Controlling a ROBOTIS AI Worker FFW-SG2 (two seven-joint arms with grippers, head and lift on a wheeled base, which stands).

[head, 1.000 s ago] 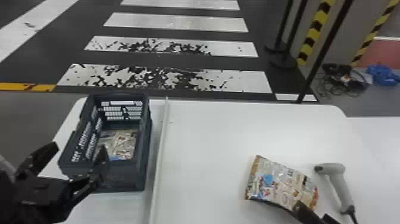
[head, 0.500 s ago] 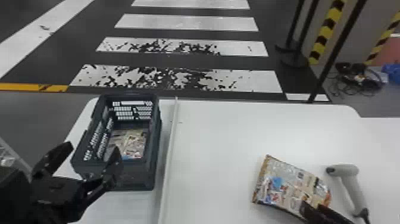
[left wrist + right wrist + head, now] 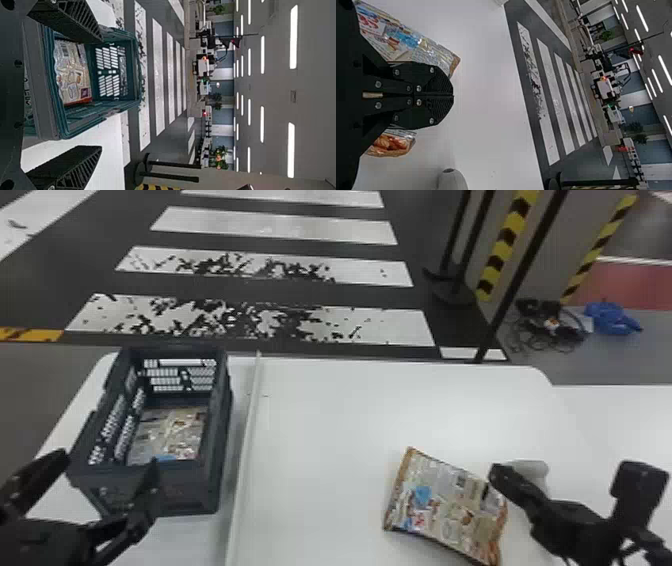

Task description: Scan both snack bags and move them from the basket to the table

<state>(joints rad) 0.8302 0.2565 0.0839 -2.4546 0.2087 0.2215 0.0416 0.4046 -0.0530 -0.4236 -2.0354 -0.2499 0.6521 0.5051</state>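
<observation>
My left hand (image 3: 109, 459) hung low on my left, its two flat black fingers (image 3: 40, 479) spread apart. My right hand (image 3: 570, 473) was well apart from it, low on my right.

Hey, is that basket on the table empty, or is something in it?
Not empty: at least one snack bag lies on the bottom, visible through the basket's open top.

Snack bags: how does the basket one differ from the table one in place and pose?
Place: the basket bag sits inside the basket; the table bag lies on the white table, near the scanner.
Pose: the basket bag runs roughly in line with the basket's walls; the table bag lies askew.
Shared: busy multicolour print.
</observation>
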